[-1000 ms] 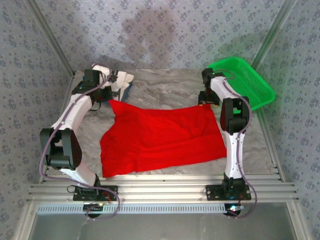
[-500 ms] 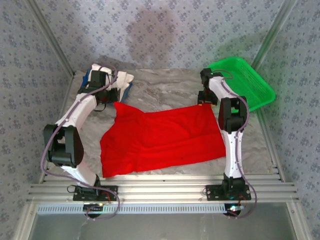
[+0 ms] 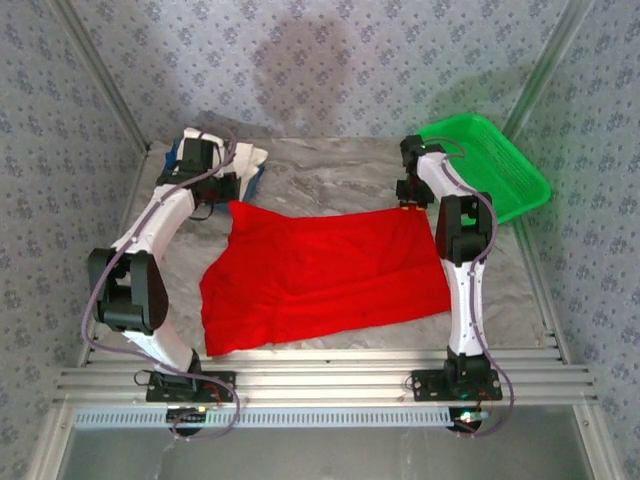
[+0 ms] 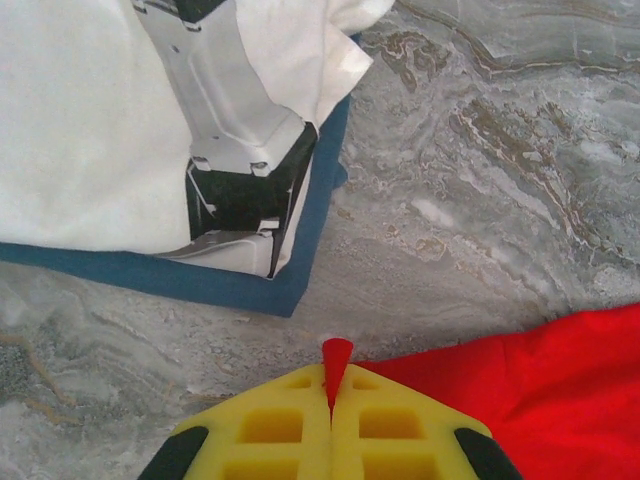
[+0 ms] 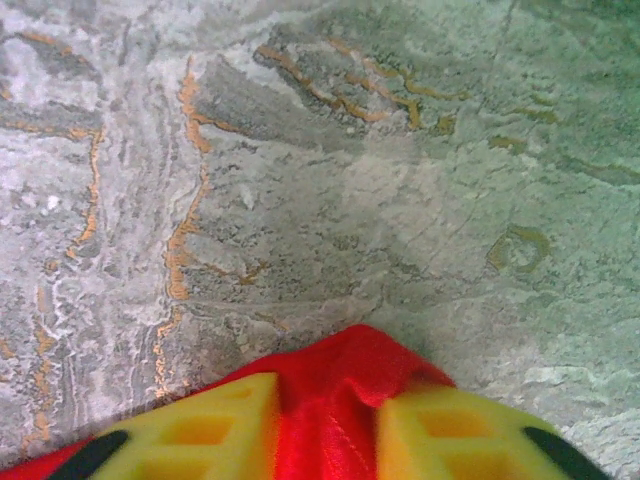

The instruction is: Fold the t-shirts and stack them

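The red t-shirt (image 3: pixel 320 275) lies spread out, plain side up, across the middle of the marble table (image 3: pixel 330 175). My left gripper (image 3: pixel 228 200) holds its far left corner. In the left wrist view that gripper (image 4: pixel 332 385) is shut, and a small red tip of the shirt (image 4: pixel 540 390) pokes out between the yellow fingers. My right gripper (image 3: pixel 410 205) is at the far right corner. In the right wrist view a bunch of the red cloth (image 5: pixel 345 370) fills the gap in the gripper (image 5: pixel 328 420). The white t-shirt (image 4: pixel 90 120) lies folded at the back left.
The white shirt rests on a folded blue t-shirt at the back left, just beyond my left gripper. A green mesh basket (image 3: pixel 490 165) sits at the back right corner. Patterned walls enclose the table on three sides.
My left gripper has drawn the shirt's far left corner a little to the right, and my right gripper is closing on the far right corner. The far edge is now straighter and the cloth flatter, with fewer folds near the right side.
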You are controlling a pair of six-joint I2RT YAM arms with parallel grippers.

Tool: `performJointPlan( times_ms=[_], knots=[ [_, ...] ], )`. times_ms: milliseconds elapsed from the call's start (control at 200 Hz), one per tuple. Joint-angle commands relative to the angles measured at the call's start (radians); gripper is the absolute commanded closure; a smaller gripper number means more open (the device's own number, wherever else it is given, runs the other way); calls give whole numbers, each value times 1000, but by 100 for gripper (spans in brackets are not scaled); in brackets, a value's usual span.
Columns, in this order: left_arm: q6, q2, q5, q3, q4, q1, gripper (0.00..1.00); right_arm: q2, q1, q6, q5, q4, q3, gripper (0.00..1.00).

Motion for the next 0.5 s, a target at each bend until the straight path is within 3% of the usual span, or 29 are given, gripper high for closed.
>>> performJointPlan(
  times_ms=[0, 175, 495],
  knots=[
    [14, 13, 11, 26, -6, -8, 100, 38, -15, -7, 6, -11, 24, 79],
    [6, 15, 9, 29, -8, -12, 100, 10, -16, -11, 5, 7, 11, 99],
    [-63, -33, 47, 15, -6, -41, 100, -168, -20, 10, -19, 156, -170, 100]
  ],
)
